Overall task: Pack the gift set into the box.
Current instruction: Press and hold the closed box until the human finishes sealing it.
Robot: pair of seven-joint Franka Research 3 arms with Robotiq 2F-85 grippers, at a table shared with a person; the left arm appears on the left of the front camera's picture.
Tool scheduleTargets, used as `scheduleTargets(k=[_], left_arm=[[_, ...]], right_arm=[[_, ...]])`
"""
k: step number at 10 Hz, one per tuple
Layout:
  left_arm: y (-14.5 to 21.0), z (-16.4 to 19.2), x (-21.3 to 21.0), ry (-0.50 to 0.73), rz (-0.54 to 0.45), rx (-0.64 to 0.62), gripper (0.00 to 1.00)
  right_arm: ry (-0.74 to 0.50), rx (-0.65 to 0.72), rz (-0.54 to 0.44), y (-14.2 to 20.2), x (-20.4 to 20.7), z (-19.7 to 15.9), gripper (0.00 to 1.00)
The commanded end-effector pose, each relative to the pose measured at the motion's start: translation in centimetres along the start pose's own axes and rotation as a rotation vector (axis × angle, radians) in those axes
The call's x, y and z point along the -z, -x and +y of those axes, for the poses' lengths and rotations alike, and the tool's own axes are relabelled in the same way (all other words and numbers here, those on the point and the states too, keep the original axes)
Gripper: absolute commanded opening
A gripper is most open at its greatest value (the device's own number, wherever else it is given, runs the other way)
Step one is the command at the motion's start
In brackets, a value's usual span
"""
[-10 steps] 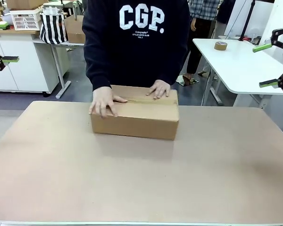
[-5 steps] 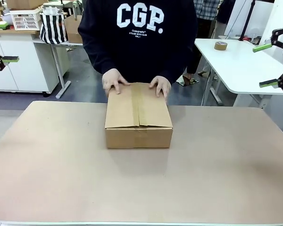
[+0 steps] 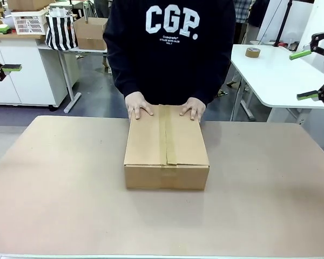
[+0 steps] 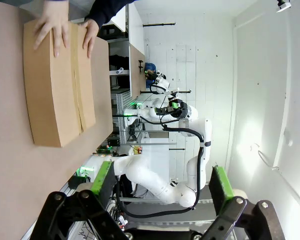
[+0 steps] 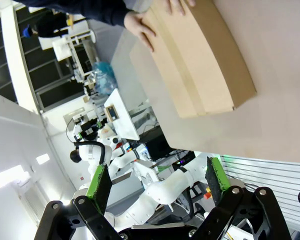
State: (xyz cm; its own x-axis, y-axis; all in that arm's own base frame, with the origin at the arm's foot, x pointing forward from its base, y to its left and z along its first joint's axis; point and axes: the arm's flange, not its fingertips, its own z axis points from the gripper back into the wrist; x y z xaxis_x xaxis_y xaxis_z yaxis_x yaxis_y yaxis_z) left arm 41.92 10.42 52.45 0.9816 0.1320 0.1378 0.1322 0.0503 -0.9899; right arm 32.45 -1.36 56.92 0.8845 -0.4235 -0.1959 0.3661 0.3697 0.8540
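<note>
The box (image 3: 166,145) lies in the middle of the table with its top flaps folded shut and a seam running down the lid. A person at the far side rests a hand (image 3: 139,104) and the other hand (image 3: 193,108) on its far end. The gift set is out of view. My left gripper (image 3: 2,68) hangs open at the far left edge, well clear of the table. My right gripper (image 3: 299,75) hangs open at the far right. The left wrist view has the open left gripper (image 4: 162,180) far from the box (image 4: 55,85). The right gripper (image 5: 157,184) is equally distant from the box (image 5: 205,65).
The brown table (image 3: 70,205) has bare room all around the carton. Behind it stand a white side table (image 3: 270,75) with a tape roll (image 3: 252,52), a striped bag (image 3: 61,31), a smaller carton (image 3: 89,31) and a white basket (image 3: 29,22).
The person has turned the box a quarter turn, short end now facing me, and slid it nearer to me. Both grippers have stayed still.
</note>
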Motion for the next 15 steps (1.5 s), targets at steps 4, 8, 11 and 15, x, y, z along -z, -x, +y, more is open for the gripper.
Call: scheduleTargets(k=[4,8,11,15], left_arm=[[0.23,-0.07,0.12,0.019,-0.001,0.005,1.0],[0.23,-0.07,0.12,0.019,-0.001,0.005,1.0],[0.23,-0.07,0.12,0.019,-0.001,0.005,1.0],[0.0,0.0,0.0,0.0,0.0,0.0,1.0]], right_arm=[[-0.022,0.002,0.007,-0.08,0.06,0.39,1.0],[-0.022,0.002,0.007,-0.08,0.06,0.39,1.0],[-0.022,0.002,0.007,-0.08,0.06,0.39,1.0],[0.0,0.0,0.0,0.0,0.0,0.0,1.0]])
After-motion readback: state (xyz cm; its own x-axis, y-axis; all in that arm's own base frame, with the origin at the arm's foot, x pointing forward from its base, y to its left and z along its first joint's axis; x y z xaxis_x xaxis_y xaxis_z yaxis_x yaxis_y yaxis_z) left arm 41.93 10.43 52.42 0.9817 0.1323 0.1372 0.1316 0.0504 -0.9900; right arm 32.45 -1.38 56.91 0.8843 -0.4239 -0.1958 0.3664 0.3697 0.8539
